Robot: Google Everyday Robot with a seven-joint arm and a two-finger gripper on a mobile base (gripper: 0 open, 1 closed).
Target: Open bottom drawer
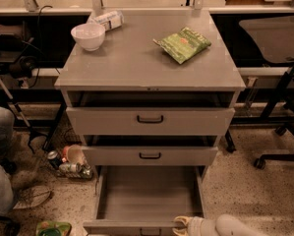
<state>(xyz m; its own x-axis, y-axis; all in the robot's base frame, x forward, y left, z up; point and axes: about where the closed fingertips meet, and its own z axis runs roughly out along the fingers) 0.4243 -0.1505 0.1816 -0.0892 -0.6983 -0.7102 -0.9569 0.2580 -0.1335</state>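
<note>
Your bottom drawer (149, 193) stands far out of the grey cabinet (136, 63), with its plain inside bare to view and its front panel at the lower edge of the scene. The gripper (181, 225) sits at the right end of that front panel, just right of the drawer's small black handle (150, 231); it is shut, but you cannot tell whether it has hold of anything. Above the bottom drawer the middle drawer (186, 156) and top drawer (195, 121) each stand slightly out. Higher still, on the cabinet top, lie a white bowl (88, 36) and a green packet (182, 44), and some cans (70, 167) lie on the floor to the drawer's left.
</note>
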